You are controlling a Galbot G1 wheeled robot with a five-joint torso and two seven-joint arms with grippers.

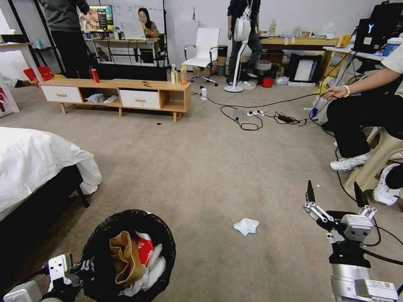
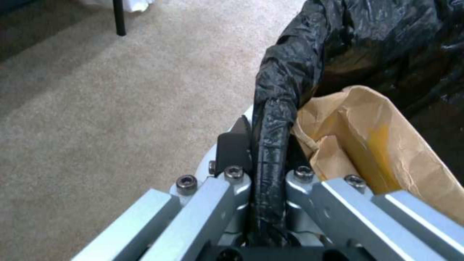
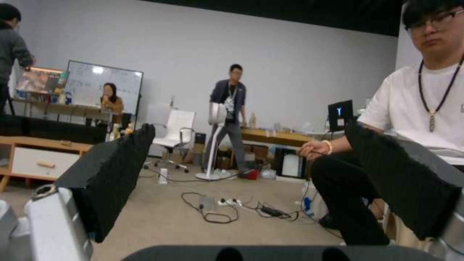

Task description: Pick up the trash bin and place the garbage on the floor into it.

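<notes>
Head view: the trash bin [image 1: 128, 256], lined with black plastic, sits at the lower left, held at its near rim by the left gripper [image 1: 86, 268]. Inside lie a crumpled brown paper bag [image 1: 125, 258], a red packet [image 1: 145, 248] and white tissues [image 1: 153, 268]. One crumpled white tissue [image 1: 246, 226] lies on the carpet [image 1: 201, 167], between the bin and the right gripper [image 1: 334, 193], apart from both. The right gripper is raised at the lower right, fingers spread wide, holding nothing. The corner of a bed [image 1: 37, 161] stands at the left.

Left wrist view: this view gives the grip detail. The left gripper [image 2: 268, 145] is clamped on the bag-wrapped rim of the trash bin [image 2: 276, 119], one black finger pad [image 2: 234, 145] pressed against the outside of the rim. The brown paper bag [image 2: 377, 145] lies just inside the rim.

Right wrist view: the two black fingers [image 3: 108, 177] of the right gripper [image 3: 261, 181] stand far apart with nothing between them. It faces the room, above the carpet [image 3: 193, 224].
</notes>
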